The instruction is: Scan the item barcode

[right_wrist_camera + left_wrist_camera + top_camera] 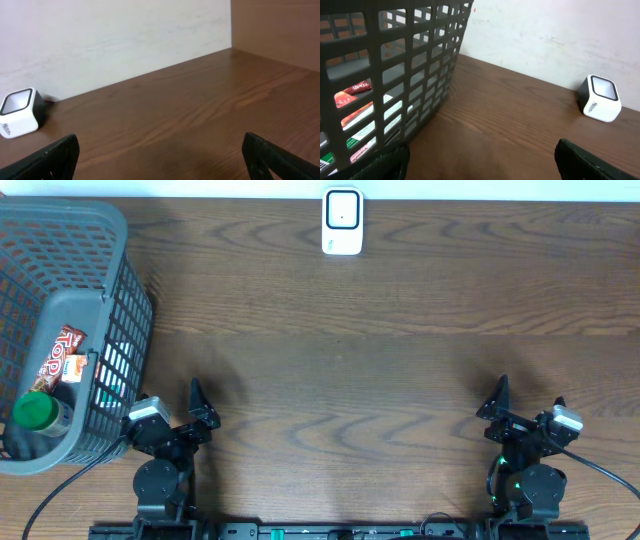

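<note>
Dark wood-grain worktop (pixel 380 360) carrying two things.
A grey mesh basket (pixel 130 330) stands at its left edge. A small white scanner (pixel 342 222) with a pale, black-rimmed window sits upright at the far edge by the pale wall, well apart from the basket.

1 basket (pixel 128 298), 1 scanner (pixel 342 221), 1 bottle (pixel 38 411), 2 hands (pixel 167 405) (pixel 530 402).

Dark-brown wooden table (pixel 400 380): wavy grain pattern thru-out. Grey plastic lattice basket (pixel 70 302): square-grid walls. White boxy scanner (pixel 342 222) w/ pale, black-rimmed window. Red snack wrapper (pixel 60 357), white lettering, orange edge. Green round bottle cap (pixel 35 410). Off-white plain wall (pixel 125 30), faint streaks.
</note>
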Controlling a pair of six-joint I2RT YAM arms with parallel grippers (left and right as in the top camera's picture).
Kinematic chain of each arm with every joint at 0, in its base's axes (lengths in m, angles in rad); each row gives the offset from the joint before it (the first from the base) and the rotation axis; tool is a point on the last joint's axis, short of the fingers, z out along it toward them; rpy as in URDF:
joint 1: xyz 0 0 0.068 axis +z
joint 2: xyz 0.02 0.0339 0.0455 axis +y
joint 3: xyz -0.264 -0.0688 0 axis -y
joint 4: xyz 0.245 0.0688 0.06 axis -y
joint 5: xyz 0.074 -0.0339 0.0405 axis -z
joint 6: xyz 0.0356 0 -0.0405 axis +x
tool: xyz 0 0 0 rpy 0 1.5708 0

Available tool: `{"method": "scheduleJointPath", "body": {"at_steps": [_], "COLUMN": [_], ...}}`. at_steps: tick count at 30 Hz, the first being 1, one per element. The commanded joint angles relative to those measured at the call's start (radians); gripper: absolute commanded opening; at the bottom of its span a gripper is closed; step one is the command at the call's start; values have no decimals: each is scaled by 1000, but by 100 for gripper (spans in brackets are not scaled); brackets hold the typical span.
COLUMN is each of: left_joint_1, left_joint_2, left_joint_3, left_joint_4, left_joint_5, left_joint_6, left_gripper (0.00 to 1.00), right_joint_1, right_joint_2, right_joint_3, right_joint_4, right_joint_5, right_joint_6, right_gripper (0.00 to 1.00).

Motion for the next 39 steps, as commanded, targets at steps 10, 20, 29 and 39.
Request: {"method": "scheduleJointPath", "body": {"at_steps": [10, 20, 29, 39], "left_joint_1": [-2, -2, -2, -3], "left_joint_2": [-6, -6, -6, -5], "left_joint_3": [-33, -33, -33, -25], "left_joint_4": [-10, -6, -6, 1], "left_joint_5": [-2, -2, -2, 524], "left_joint_6": [13, 13, 13, 75], "left_gripper": [93, 93, 93, 93], "right_joint_1": [-7, -7, -7, -7], "right_joint_2": [-5, -5, -5, -5], "right_joint_3": [-2, -2, -2, -2], "right_joint_4": [-5, -5, -5, -5], "right_joint_5": [13, 13, 13, 13], "right_joint_6": [-10, -10, -10, -10], "right_gripper": [99, 99, 99, 99]}}
